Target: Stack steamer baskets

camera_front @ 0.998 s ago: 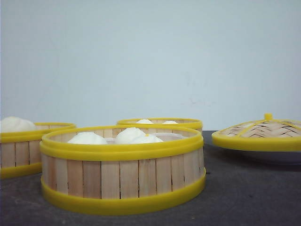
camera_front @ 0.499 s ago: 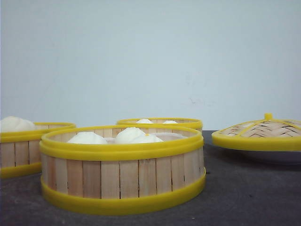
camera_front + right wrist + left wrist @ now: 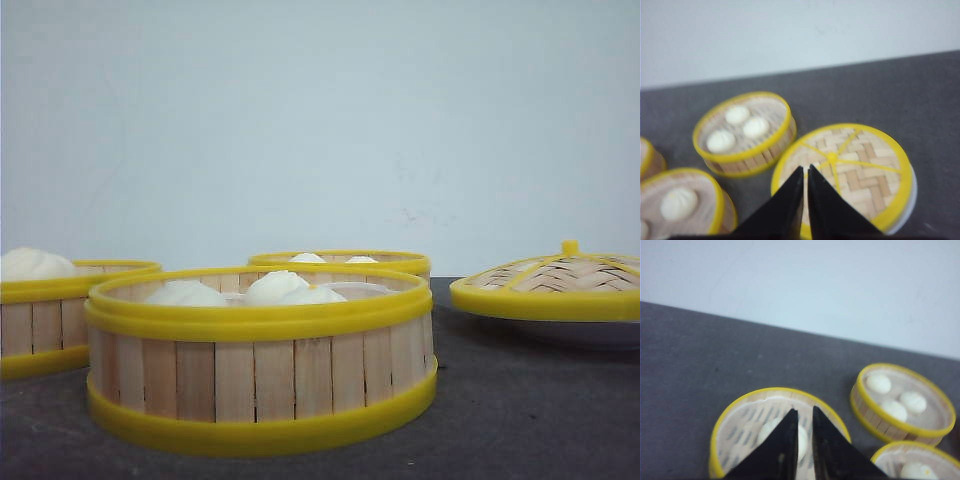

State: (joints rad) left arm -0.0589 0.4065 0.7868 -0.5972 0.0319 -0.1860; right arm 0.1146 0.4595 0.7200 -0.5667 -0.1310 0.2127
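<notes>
Three steamer baskets stand apart on the dark table, each holding white buns. In the front view one basket point(image 3: 60, 310) is at the left edge, one point(image 3: 260, 360) is nearest in the middle, and one point(image 3: 340, 262) sits behind it. My left gripper point(image 3: 803, 410) hovers shut and empty above the left basket point(image 3: 740, 425); the back basket point(image 3: 902, 400) and the middle basket point(image 3: 915, 462) lie beyond it. My right gripper point(image 3: 805, 167) hangs shut and empty over the woven lid point(image 3: 855, 170), near the back basket point(image 3: 745, 132). Neither gripper shows in the front view.
The domed woven lid point(image 3: 550, 285) with yellow rim and knob rests on a shallow white plate point(image 3: 590, 332) at the right. A pale wall stands behind the table. Bare dark tabletop point(image 3: 520, 410) lies between the middle basket and the lid.
</notes>
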